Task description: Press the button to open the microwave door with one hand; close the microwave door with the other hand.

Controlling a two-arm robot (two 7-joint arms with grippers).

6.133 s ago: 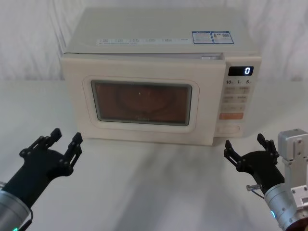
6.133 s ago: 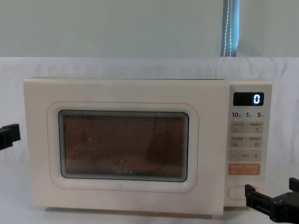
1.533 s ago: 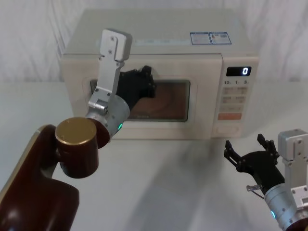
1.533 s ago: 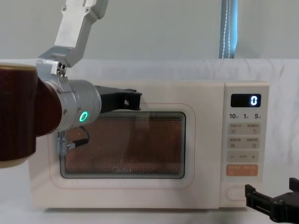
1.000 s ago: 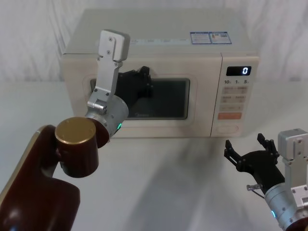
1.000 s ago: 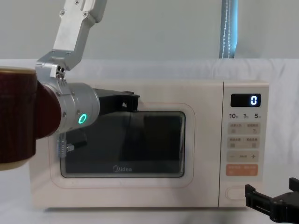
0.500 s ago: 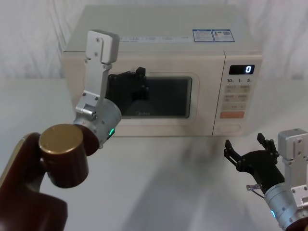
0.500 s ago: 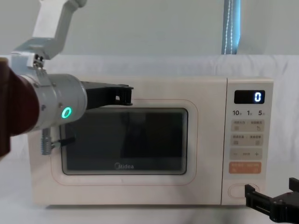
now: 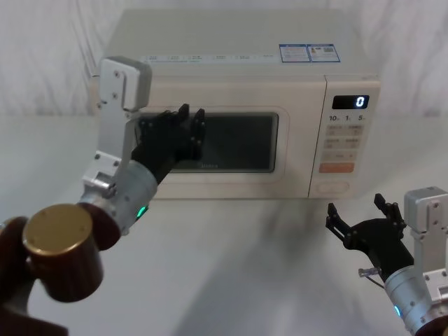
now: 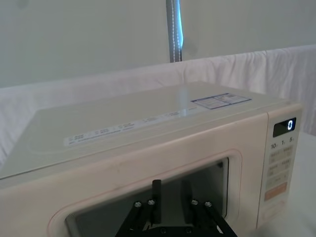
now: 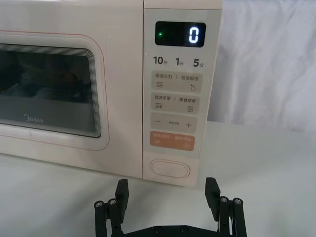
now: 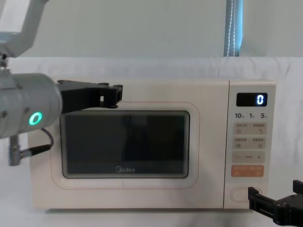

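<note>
On your left, the left gripper (image 9: 190, 112) hangs in front of the door (image 9: 231, 143), up by the window's top corner, fingers (image 10: 156, 190) drawn close together and gripping nothing. Whether the tips are touching the panel, you can't tell from here. The door itself looks flush with the oven body, window dark, "Midea" logo readable in the chest view.

Slide across to the panel: display reads 0, and the button (image 11: 170, 168) sits at the very bottom, below the orange key. Down on your right, the right gripper (image 9: 364, 213) waits low over the table, jaws wide apart, holding nothing, well short of the button.

The risk, as I judge it: pull the left arm away carelessly and a finger could snag the door's edge or shove the oven back. Bump the button with the right and the door springs open again.

The right wrist view gives you the button clean and square; the head view shows it small and pale.
</note>
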